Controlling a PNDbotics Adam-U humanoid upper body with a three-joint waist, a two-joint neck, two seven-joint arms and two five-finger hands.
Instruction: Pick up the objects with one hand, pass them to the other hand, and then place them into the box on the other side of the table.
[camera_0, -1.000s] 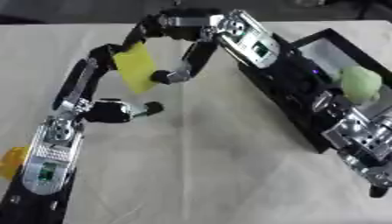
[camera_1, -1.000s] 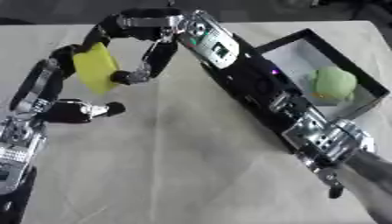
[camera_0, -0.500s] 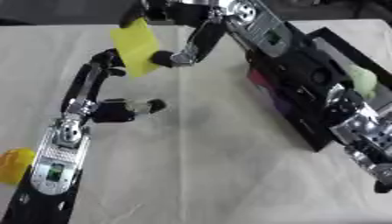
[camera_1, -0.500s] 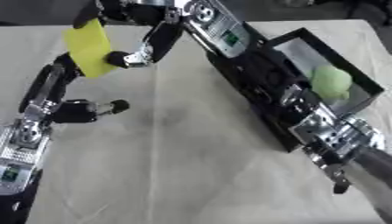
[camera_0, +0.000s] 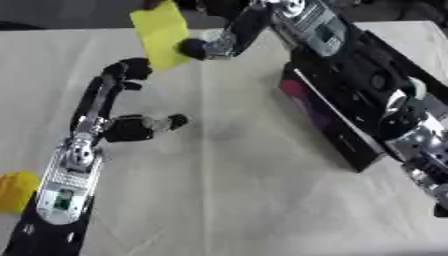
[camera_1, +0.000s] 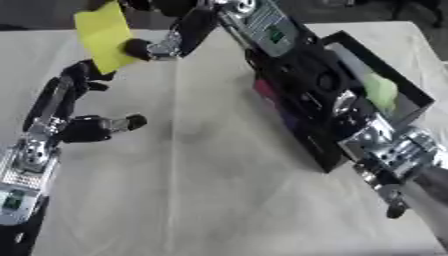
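A flat yellow object (camera_0: 162, 32) hangs at the top left, above the table. My right hand (camera_0: 219, 42) is shut on it, with its fingers curled round the object's right edge and its top hidden past the view's edge. My left hand (camera_0: 114, 127) stands open just below, its fingertips (camera_0: 131, 69) close under the yellow object's lower corner but apart from it, the thumb (camera_0: 171, 121) pointing right. The black box (camera_1: 328, 150) stands along the right side under my right arm, with a pale green object (camera_1: 381, 90) inside it.
Another yellow object (camera_0: 16, 190) lies at the left edge beside my left forearm. My right arm (camera_0: 376, 95) crosses over the box from the lower right. The white cloth (camera_0: 227, 190) covers the table in the middle and front.
My right hand has lifted the yellow object up and away from my left hand. My left hand has let go of it and stays below with its fingers spread.
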